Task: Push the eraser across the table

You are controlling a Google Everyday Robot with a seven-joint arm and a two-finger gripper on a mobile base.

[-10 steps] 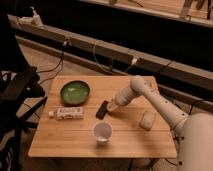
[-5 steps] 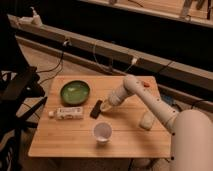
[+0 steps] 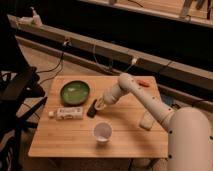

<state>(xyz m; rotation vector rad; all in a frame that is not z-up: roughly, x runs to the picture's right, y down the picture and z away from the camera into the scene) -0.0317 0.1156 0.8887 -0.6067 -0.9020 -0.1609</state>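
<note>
The eraser [image 3: 92, 108] is a small dark block lying on the wooden table [image 3: 125, 135], just right of the green bowl and the white tube. My gripper [image 3: 100, 104] is low over the table, right against the eraser's right side. The white arm [image 3: 145, 102] reaches in from the lower right.
A green bowl [image 3: 75, 92] sits at the table's left rear. A white tube [image 3: 66, 113] lies left of the eraser. A clear cup [image 3: 102, 132] stands in front. A pale block [image 3: 147, 120] lies at right, and a small orange item [image 3: 143, 83] at the far edge.
The gripper has moved left across the table, and the eraser has slid left with it, from the table's middle toward the bowl and tube.
</note>
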